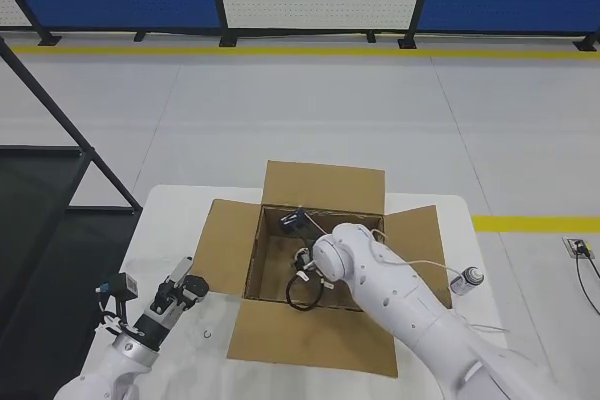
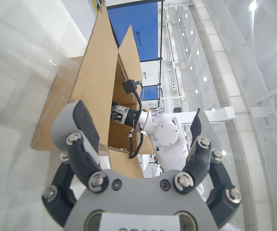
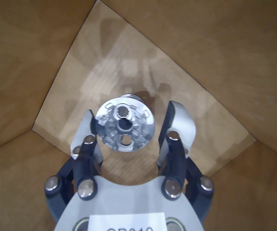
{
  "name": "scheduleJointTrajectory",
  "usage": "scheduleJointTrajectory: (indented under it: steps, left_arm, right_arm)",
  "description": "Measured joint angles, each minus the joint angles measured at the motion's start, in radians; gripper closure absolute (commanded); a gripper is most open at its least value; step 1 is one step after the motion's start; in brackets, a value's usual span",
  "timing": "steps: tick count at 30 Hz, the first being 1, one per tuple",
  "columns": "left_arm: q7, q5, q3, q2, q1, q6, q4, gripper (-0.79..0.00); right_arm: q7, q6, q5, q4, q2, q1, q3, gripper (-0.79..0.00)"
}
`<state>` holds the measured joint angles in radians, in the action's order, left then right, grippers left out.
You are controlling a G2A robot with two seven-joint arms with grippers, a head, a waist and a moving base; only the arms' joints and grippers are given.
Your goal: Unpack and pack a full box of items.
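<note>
your right gripper (image 3: 130,112) is inside the box (image 1: 320,340), fingers spread either side of a metal disc (image 3: 125,127), not clamped; left gripper (image 2: 139,108) beside the box, fingers wide, empty.

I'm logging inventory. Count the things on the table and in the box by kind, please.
Box: 1
Metal disc, in the box, inside the open right pincer: 1
Bottle: 1
Tiny item, too small to tell: 1
Total: 4
</note>
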<state>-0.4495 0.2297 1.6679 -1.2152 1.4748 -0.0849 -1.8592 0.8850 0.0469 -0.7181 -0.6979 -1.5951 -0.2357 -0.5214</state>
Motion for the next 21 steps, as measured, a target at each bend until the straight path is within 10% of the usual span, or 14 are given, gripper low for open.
scheduleJointTrajectory:
  steps: [11,21]
  left_arm:
    - [0.0,0.0,0.0,0.0,0.0,0.0,0.0,-0.785]
    - [0.0,0.0,0.0,0.0,0.0,0.0,0.0,-0.785]
  right_arm:
    - [-0.015,-0.092,-0.023,-0.103,0.03,0.0,-0.082,0.0]
    - [0.132,-0.11,-0.21,-0.636,0.181,-0.238,-0.324,0.0]
